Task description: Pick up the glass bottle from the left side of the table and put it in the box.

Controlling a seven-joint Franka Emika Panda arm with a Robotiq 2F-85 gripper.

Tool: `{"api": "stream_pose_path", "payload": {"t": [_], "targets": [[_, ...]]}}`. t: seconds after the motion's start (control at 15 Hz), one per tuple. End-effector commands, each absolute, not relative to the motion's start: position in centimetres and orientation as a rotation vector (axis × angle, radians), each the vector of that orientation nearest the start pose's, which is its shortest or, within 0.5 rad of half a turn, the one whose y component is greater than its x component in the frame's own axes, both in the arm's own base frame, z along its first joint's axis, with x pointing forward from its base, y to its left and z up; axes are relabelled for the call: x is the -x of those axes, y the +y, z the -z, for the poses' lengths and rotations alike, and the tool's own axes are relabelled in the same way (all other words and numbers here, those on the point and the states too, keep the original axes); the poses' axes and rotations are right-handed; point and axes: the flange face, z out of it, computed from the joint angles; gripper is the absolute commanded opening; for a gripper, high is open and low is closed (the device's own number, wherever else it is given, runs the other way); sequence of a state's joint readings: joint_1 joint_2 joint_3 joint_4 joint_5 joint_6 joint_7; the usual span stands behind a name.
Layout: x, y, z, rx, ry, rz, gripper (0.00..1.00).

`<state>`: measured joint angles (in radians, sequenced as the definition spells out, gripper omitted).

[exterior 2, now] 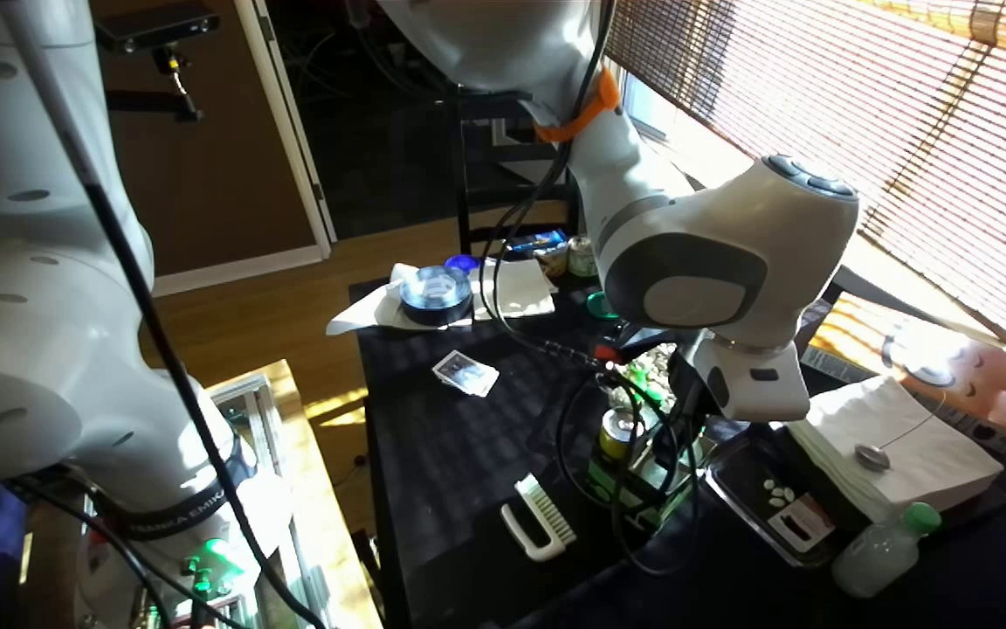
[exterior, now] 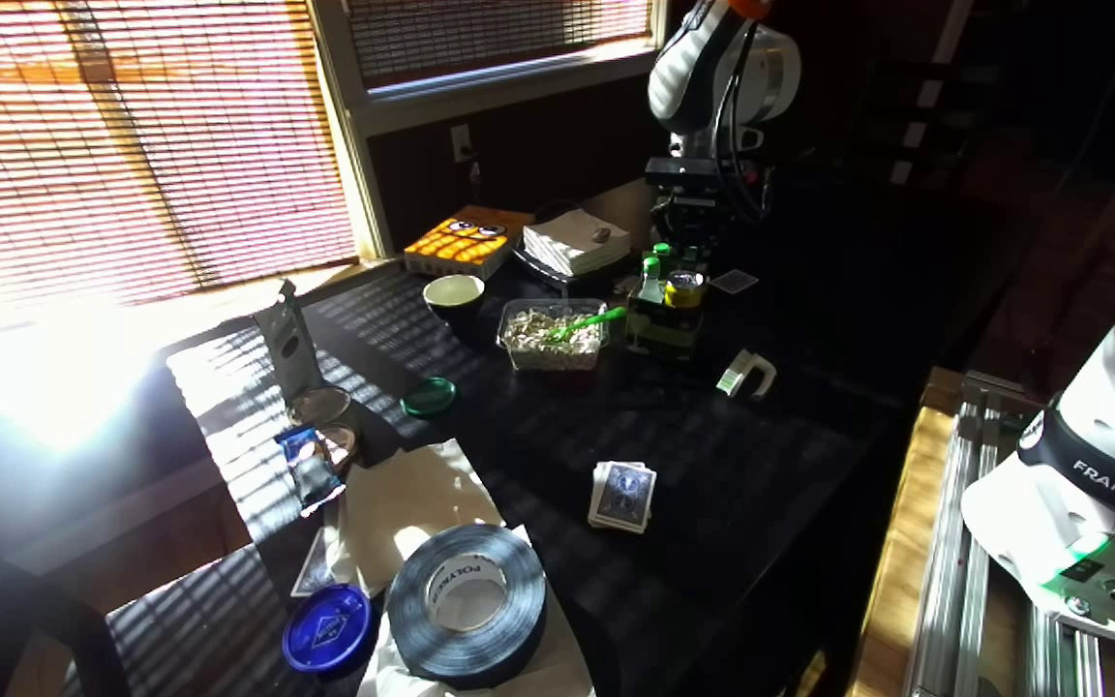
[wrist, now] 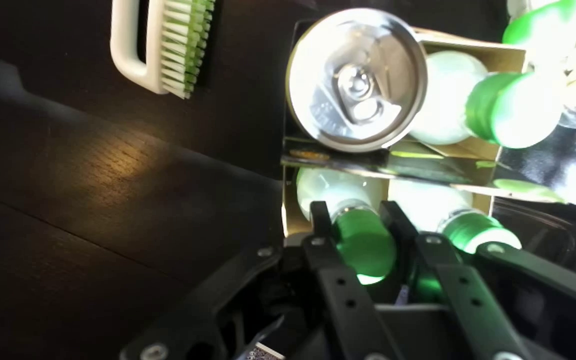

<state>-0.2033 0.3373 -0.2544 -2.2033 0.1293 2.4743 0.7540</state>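
Note:
My gripper (wrist: 357, 212) points down with its fingers on both sides of a green-capped translucent bottle (wrist: 365, 245), at the neck and cap; it looks shut on it. The bottle's base is hidden inside a compartment of a dark green cardboard carton (wrist: 433, 170), also seen in both exterior views (exterior: 664, 329) (exterior 2: 647, 515). Other green-capped bottles stand in the carton. The gripper (exterior: 691, 237) is above the carton in an exterior view; arm and cables mostly hide it elsewhere. Another green-capped bottle (exterior 2: 874, 555) stands outside the carton. No pale whitish-grey box shows clearly.
A can (wrist: 358, 80) stands in the carton. A brush (wrist: 153, 55) lies beside it. A plastic tub (exterior: 557, 361) with a green fork stands close by. A black tray (exterior 2: 752, 515), white paper stack (exterior 2: 896, 437) and flat yellow-orange box (exterior: 466, 247) are beyond.

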Motion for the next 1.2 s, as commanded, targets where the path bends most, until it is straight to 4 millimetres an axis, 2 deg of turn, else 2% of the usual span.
{"api": "stream_pose_path", "payload": {"t": [0.0, 0.13, 0.33, 0.53, 0.6, 0.8, 0.93, 1.0, 1.07, 1.13], "targets": [[-49.4, -23.9, -22.5, 2.467, 1.924, -0.066, 0.19], [-49.3, -24.0, -22.5, 2.463, 1.929, -0.066, 0.55], [-49.2, -24.1, -23.1, 2.456, 1.932, -0.064, 0.74], [-49.2, -24.5, -25.2, 2.439, 1.922, -0.046, 0.95], [-49.2, -24.7, -26.7, 2.435, 1.914, -0.025, 0.99], [-49.1, -25.3, -31.4, 2.439, 1.871, 0.060, 1.00], [-48.9, -25.2, -34.7, 2.482, 1.763, 0.116, 1.00], [-48.9, -24.6, -36.0, 2.547, 1.639, 0.130, 1.00], [-48.9, -24.1, -37.0, 2.579, 1.566, 0.129, 1.00], [-49.6, -25.1, -34.9, 2.541, 1.697, 0.128, 1.00]]}}
